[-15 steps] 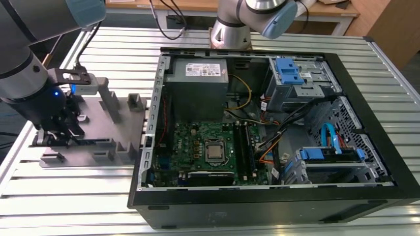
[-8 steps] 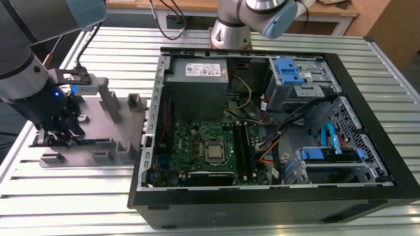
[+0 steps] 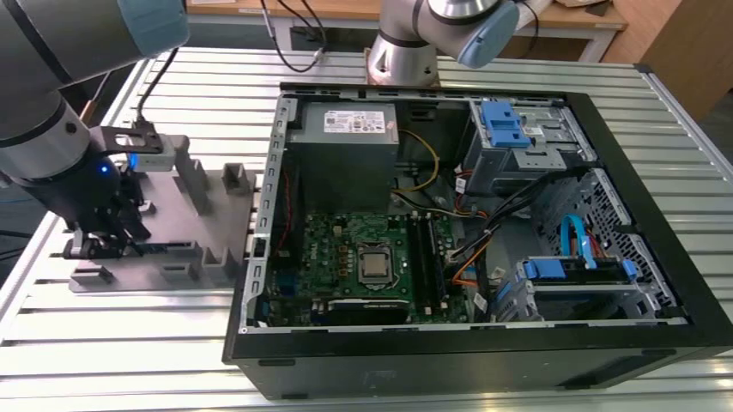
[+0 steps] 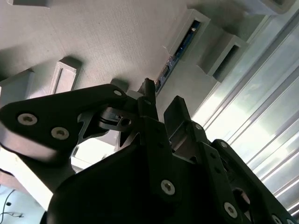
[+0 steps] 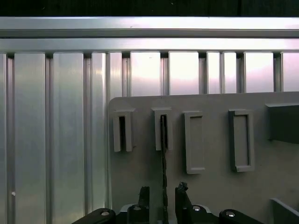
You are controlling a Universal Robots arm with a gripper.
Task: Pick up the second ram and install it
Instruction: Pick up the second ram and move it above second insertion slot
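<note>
The second ram (image 5: pixel 163 154) stands on edge in a slot of the grey plastic holder (image 5: pixel 212 191), a thin dark strip running toward my gripper (image 5: pixel 162 192). In the second wrist view its blue-green edge (image 4: pixel 181 45) shows in the slot, beyond the gripper (image 4: pixel 161 100). One black finger (image 5: pixel 144 196) sits on each side of the board with a small gap to it, so the gripper is open and straddles the ram's near end. In the exterior view the gripper (image 3: pixel 101 245) hangs low over the holder (image 3: pixel 201 215) at the exterior view's left, outside the computer case.
The open computer case (image 3: pixel 458 339) lies at the exterior view's right of the holder, with the motherboard (image 3: pixel 343 249) and its memory slots (image 3: pixel 427 257) inside. Cables, drive cages and the power supply (image 3: pixel 343 129) crowd the case. A second arm's base (image 3: pixel 401 60) stands behind it.
</note>
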